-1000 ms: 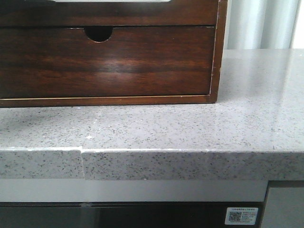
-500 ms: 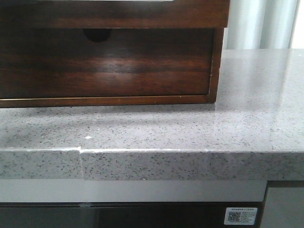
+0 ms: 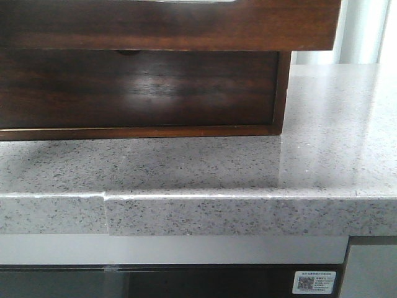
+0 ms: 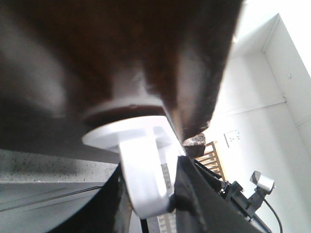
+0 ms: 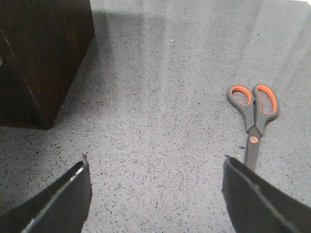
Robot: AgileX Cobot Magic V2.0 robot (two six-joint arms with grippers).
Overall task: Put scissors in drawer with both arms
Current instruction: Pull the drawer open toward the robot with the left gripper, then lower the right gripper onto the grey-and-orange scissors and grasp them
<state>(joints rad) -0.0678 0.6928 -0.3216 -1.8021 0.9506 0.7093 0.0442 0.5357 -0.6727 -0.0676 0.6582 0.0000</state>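
The drawer point(image 3: 167, 25), with its glossy dark brown front, sticks out of the wooden cabinet toward the camera along the top of the front view. In the left wrist view my left gripper point(image 4: 155, 194) is shut on a whitish part at the edge of the drawer front point(image 4: 121, 48). The scissors point(image 5: 252, 114), grey with orange-lined handles, lie flat on the grey speckled counter. My right gripper point(image 5: 155, 162) hangs open and empty above the counter. The scissors' blade runs beside one of its fingers point(image 5: 252, 194). Neither gripper shows in the front view.
The lower drawer front point(image 3: 136, 87) sits closed under the pulled-out drawer, its notch almost hidden. The cabinet frame point(image 3: 282, 93) stands on the speckled counter point(image 3: 248, 174). A cabinet corner point(image 5: 43, 58) shows in the right wrist view. The counter's front edge point(image 3: 217, 214) runs across.
The upper drawer front has slid out toward the camera. It looks larger and covers the lower front's half-round notch.
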